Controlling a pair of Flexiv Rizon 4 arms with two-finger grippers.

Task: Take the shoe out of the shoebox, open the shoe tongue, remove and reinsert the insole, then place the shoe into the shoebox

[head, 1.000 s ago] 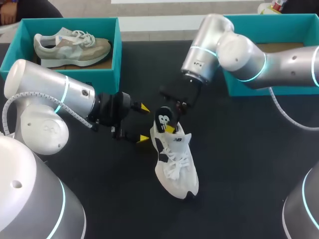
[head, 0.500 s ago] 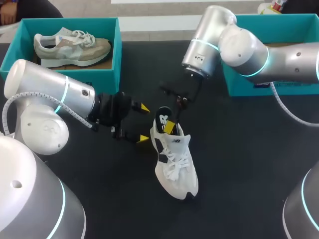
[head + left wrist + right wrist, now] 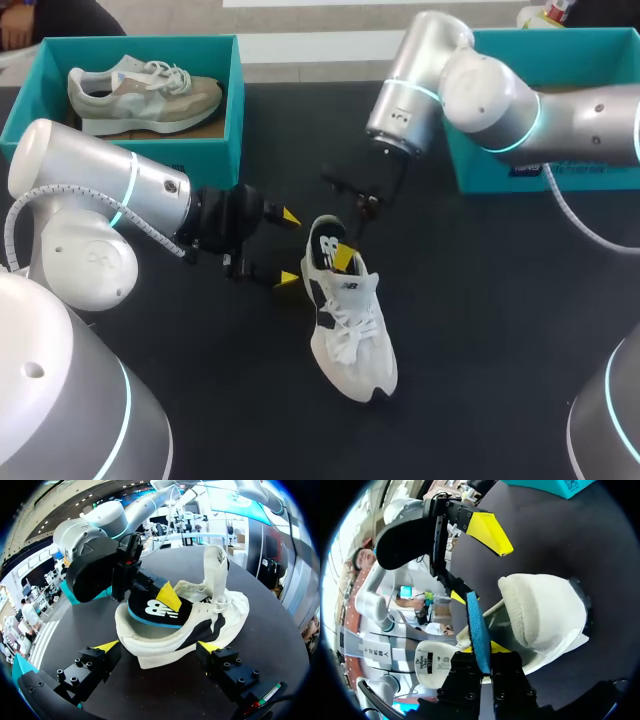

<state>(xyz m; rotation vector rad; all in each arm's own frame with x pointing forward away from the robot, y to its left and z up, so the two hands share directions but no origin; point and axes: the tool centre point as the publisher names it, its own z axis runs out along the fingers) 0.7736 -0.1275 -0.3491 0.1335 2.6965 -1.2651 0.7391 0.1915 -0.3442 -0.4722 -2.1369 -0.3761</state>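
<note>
Two shoes were counted: one white shoe point(image 3: 350, 325) and one beige shoe point(image 3: 140, 92). There were two teal shoeboxes, the left shoebox point(image 3: 235, 100) and the right shoebox point(image 3: 475, 175). One insole point(image 3: 326, 243) showed. Two grippers were in view, the left gripper point(image 3: 288, 247) and the right gripper point(image 3: 342, 252).

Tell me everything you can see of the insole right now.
The insole is a thin, flexible-looking pad, black on top with a white logo and blue underneath. Its heel end sticks up, tilted, out of the opening of the white shoe; its front end is hidden inside. The right gripper is shut on the raised end, one finger on each face. Nothing else but the shoe visibly touches it.
</note>
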